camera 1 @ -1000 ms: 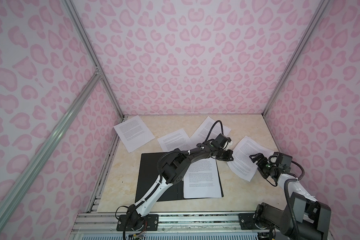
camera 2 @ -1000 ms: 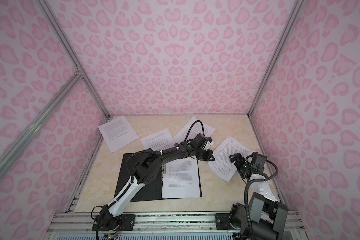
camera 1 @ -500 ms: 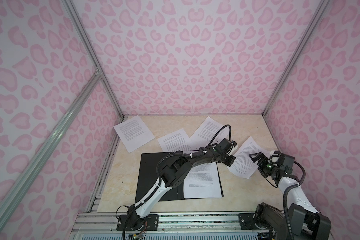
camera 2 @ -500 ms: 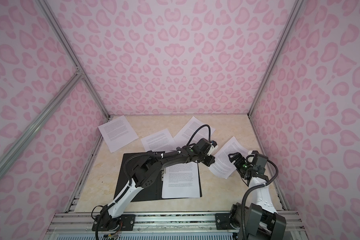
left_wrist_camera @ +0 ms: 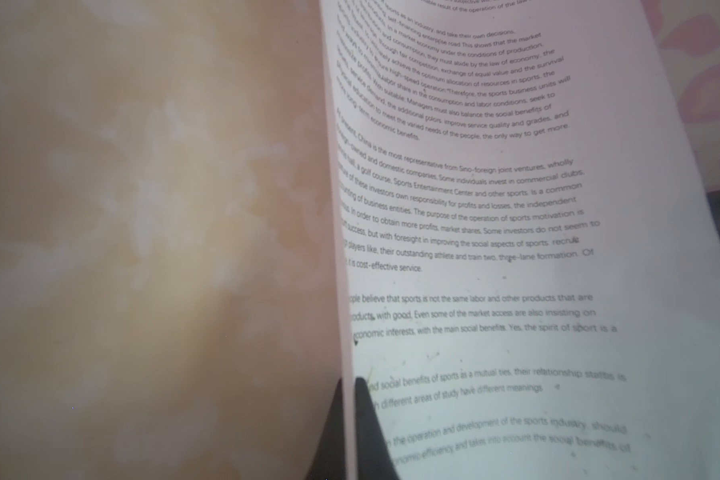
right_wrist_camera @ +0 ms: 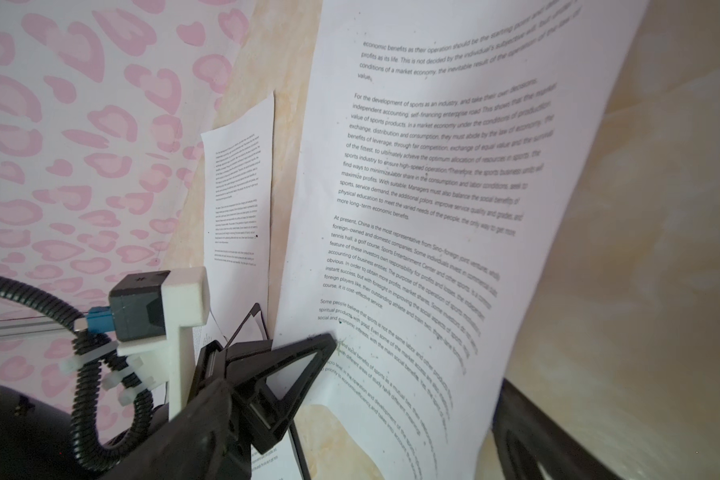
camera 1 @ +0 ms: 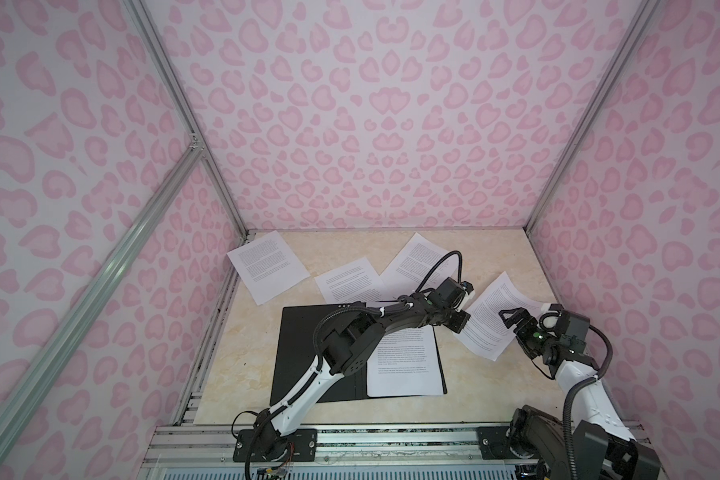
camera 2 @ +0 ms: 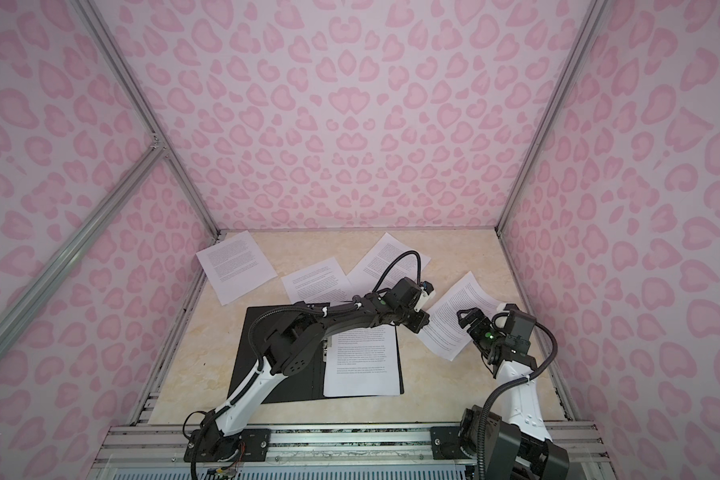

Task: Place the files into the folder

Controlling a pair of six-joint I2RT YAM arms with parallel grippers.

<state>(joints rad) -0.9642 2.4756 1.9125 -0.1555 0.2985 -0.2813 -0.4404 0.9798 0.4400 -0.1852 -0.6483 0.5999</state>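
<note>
The folder [camera 1: 298,353] [camera 2: 302,386] lies open, black inside up, near the table's front, with one printed file [camera 1: 404,365] [camera 2: 362,365] on its right half. Reaching across to the right, my left gripper [camera 1: 460,322] [camera 2: 418,324] [left_wrist_camera: 350,382] is shut on the left edge of another file [camera 1: 491,316] [camera 2: 454,320] [left_wrist_camera: 516,270] [right_wrist_camera: 433,187], which curves up off the table. My right gripper [camera 1: 514,318] [camera 2: 470,316] stands open over that sheet's right side, not touching it; both of its fingers [right_wrist_camera: 528,432] show.
Three more printed sheets lie at the back: one by the left wall [camera 1: 267,270] [camera 2: 235,266], one in the middle [camera 1: 350,282] [camera 2: 314,282], and one further right [camera 1: 420,257] [camera 2: 385,259], partly under the left arm's cable. Pink patterned walls close in three sides.
My left gripper has shifted slightly toward the front, keeping its grip on the sheet's edge, and the sheet now bows up more. The right gripper stays open, its arm shifted a little.
</note>
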